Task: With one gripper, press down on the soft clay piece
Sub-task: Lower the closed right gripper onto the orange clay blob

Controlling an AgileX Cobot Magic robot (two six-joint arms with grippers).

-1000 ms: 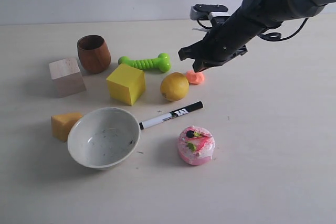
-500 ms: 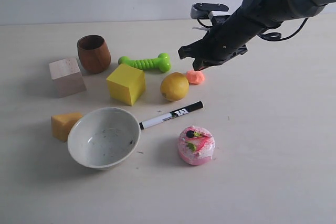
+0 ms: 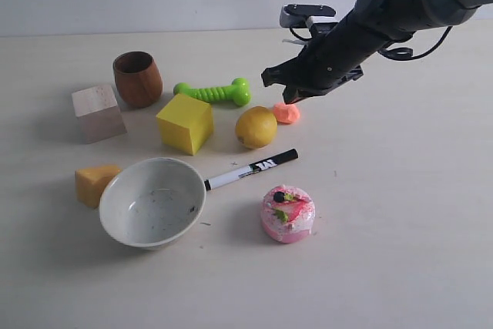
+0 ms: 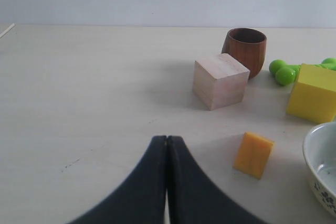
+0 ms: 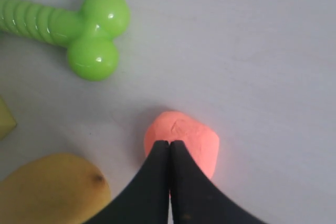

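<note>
The soft clay piece [image 3: 287,113] is a small salmon-orange lump lying just right of the lemon [image 3: 256,126]. My right gripper [image 3: 292,99] hangs directly over it with its two black fingers pressed together, tips at or just above the clay's top; I cannot tell whether they touch. In the right wrist view the shut right gripper [image 5: 169,142] overlaps the near half of the clay [image 5: 189,134], which shows a small crease on top. The left gripper [image 4: 167,139] is shut on nothing, well above bare table, and is out of the exterior view.
A green dog-bone toy [image 3: 213,92], yellow cube [image 3: 185,122], wooden cup [image 3: 138,78], pale wooden block [image 3: 98,112], cheese wedge [image 3: 95,182], white bowl [image 3: 152,201], marker pen [image 3: 251,169] and pink cake [image 3: 287,213] lie around the table.
The right gripper has stayed still over the clay for the last second. Nothing has moved.
</note>
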